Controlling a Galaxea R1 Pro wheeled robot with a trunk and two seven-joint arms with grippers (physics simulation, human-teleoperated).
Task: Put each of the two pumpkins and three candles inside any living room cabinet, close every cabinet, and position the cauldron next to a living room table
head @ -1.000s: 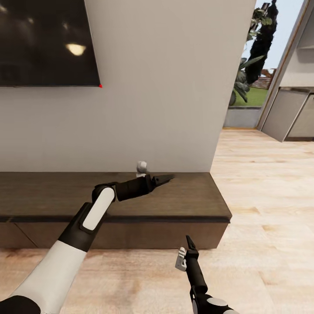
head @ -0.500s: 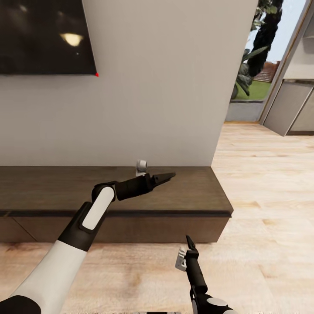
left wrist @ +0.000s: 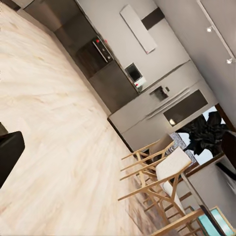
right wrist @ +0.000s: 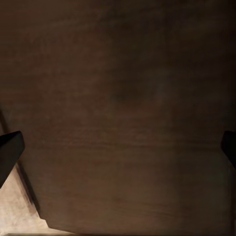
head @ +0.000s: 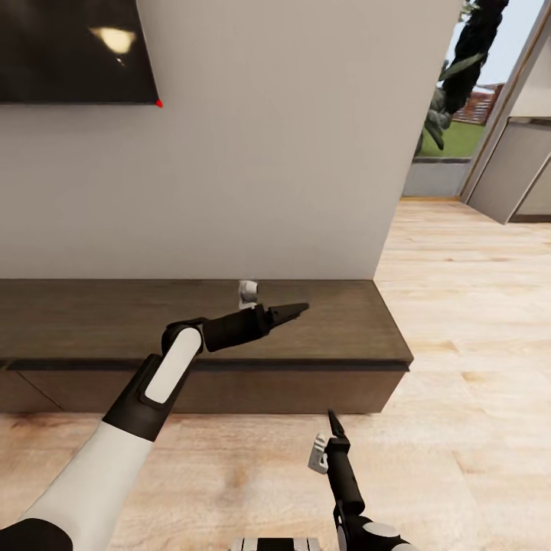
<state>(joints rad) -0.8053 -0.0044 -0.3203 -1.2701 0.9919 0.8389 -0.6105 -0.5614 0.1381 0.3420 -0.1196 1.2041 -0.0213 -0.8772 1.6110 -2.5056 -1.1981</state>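
In the head view, the cabinet (head: 337, 329), a long low dark brown unit, ran along the foot of a pale wall (head: 268, 153), its right end stopping short of the wooden floor (head: 474, 344) that led toward a doorway with greenery beyond. Its flat fronts sat flush, none pulled out. A dark screen (head: 69, 46) hung on the wall above the cabinet's left part. The small pale object (head: 248, 291) that showed over the cabinet top near its back edge was the left arm's wrist camera. The left gripper (head: 295, 310) reached out over the cabinet top, with its fingers wide apart. The right gripper (head: 334, 423) hung low over the floor in front of the cabinet's front edge, toward its right end; from this angle I could not tell how its jaws stood.

In the left wrist view, two dark fingertips (left wrist: 7, 152) showed at opposite edges of the frame, and past them lay pale floorboards, wooden chairs (left wrist: 162, 177) and glossy dark kitchen cupboards (left wrist: 98, 59) along a far wall.

In the right wrist view, two dark fingertips (right wrist: 9, 152) sat at opposite edges of the frame, so the jaws were wide apart, with nothing between them. Dark brown cabinet wood (right wrist: 118, 108) lay close beyond, and a wedge of pale floor showed at one corner.
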